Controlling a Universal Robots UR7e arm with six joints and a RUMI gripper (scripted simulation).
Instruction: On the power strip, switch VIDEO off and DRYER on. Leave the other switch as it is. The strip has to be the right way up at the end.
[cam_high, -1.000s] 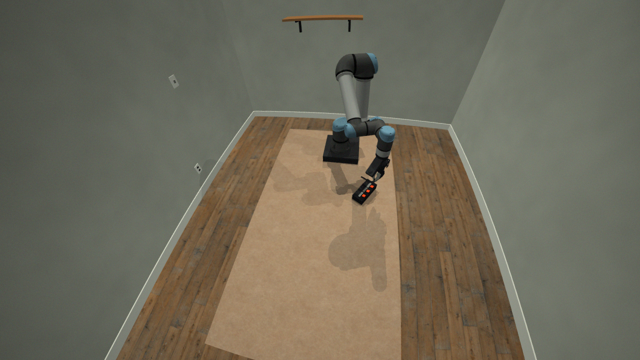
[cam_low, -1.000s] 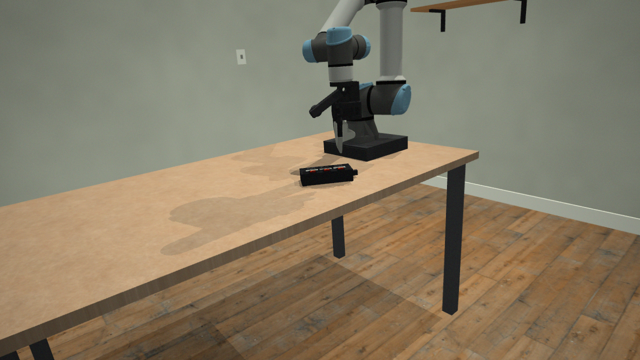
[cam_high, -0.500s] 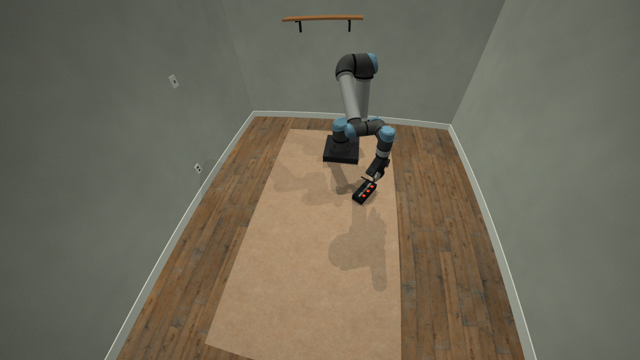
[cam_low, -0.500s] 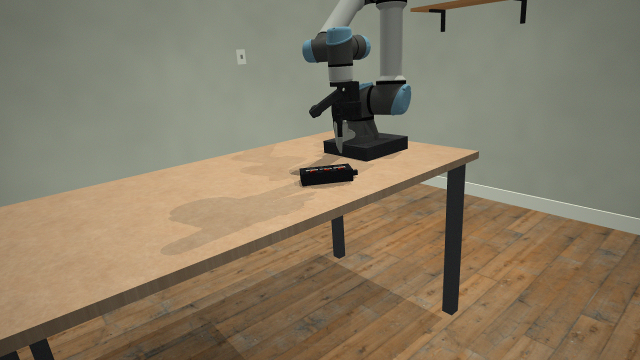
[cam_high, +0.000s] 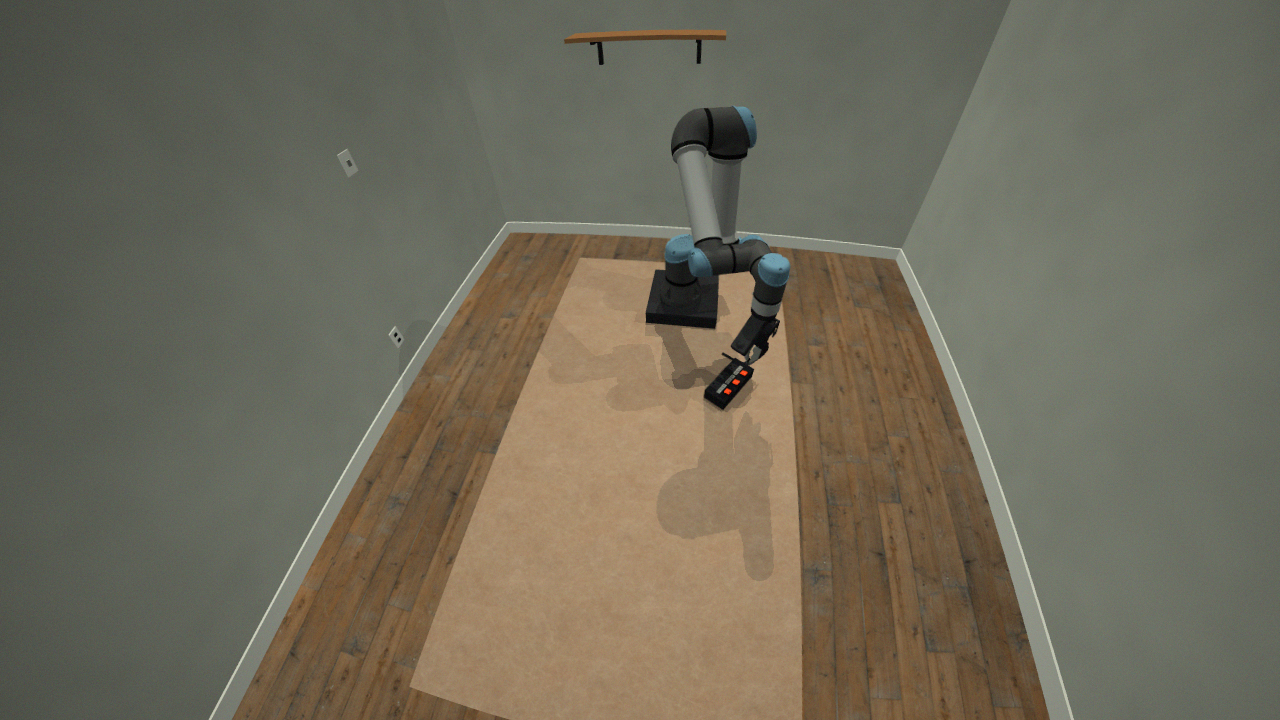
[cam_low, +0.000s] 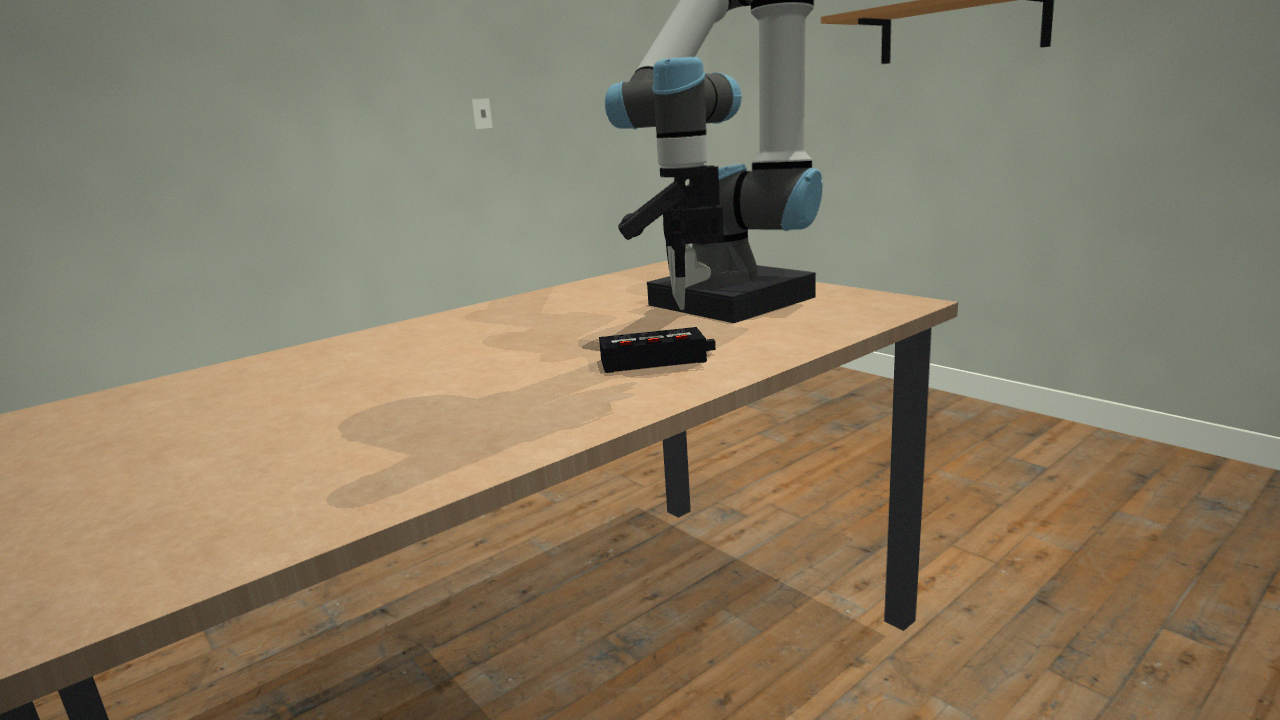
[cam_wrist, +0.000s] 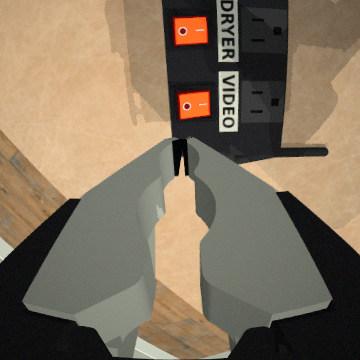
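Observation:
The black power strip (cam_high: 729, 383) (cam_low: 656, 348) (cam_wrist: 260, 80) lies face up on the table, near the robot's base. In the wrist view its VIDEO switch (cam_wrist: 194, 105) and DRYER switch (cam_wrist: 190, 30) both glow orange-red; the third switch is out of that view. My gripper (cam_wrist: 182, 141) (cam_low: 680, 295) (cam_high: 750, 356) is shut with nothing between its fingers. It hangs above the strip's VIDEO end, its tips just short of the VIDEO switch in the wrist view. The strip's cable stub (cam_wrist: 304, 151) sticks out at that end.
The robot's black base (cam_high: 682, 307) (cam_low: 735, 292) stands just behind the strip. The table's right edge (cam_low: 841, 353) is close to the strip. The long wooden table top (cam_high: 617, 537) stretches away to the front. A shelf (cam_high: 644, 37) hangs on the back wall.

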